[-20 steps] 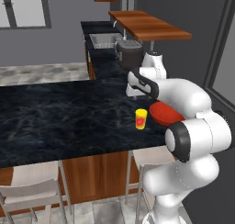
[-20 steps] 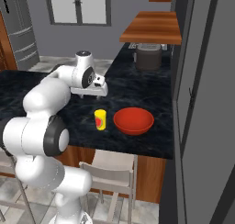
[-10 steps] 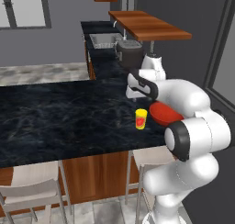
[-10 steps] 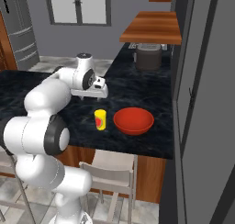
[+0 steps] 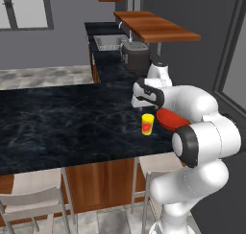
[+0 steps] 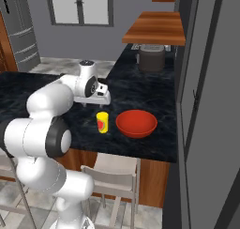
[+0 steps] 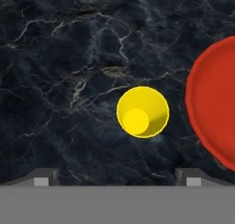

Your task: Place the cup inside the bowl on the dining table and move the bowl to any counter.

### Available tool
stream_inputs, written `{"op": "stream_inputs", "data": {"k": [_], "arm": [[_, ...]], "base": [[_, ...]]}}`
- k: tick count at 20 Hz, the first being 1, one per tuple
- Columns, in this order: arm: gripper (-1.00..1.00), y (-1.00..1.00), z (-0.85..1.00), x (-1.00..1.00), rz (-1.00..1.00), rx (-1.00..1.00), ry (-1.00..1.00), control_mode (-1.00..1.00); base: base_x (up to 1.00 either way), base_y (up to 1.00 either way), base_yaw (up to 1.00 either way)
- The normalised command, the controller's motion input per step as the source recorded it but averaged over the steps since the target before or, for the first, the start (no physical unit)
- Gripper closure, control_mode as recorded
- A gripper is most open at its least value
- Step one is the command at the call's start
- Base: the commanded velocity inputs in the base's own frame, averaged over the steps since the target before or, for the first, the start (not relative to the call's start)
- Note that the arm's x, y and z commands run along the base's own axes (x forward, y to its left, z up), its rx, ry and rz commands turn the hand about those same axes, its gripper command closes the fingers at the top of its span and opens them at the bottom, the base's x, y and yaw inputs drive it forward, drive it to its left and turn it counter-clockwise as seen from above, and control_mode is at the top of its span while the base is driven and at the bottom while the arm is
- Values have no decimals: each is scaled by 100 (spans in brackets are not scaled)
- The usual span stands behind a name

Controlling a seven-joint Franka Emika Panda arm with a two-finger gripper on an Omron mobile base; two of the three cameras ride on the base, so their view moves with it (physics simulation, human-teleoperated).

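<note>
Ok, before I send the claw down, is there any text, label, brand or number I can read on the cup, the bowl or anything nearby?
No readable text anywhere in these views.
Cup: a red mark on its yellow side, too small and blurred to read as a word or sign.
Bowl: plain red, no marking.
Dark cooker pot: no legible label.
Dining table: only marble veining.

Grey cooker pot — pale stools below.

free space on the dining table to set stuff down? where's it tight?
Bare top on the dining table everywhere left of the cup, out to the far end. Crowded at the right end: cup and bowl stand apart by a narrow gap, open gripper above.
</note>
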Motion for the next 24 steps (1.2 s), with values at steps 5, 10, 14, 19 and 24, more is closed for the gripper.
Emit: {"op": "stream_inputs", "data": {"k": [5,10,14,19,24], "arm": [[-100,0,-23,11,0,0,0,-100],[-100,0,-19,15,0,0,0,-100],[-100,0,-14,15,0,0,0,-100],[-100,0,-9,16,0,0,0,-100],[-100,5,-2,1,0,0,0,-100]], "base": [[0,0,0],[0,0,0],[0,0,0],[0,0,0],[0,0,0]]}}
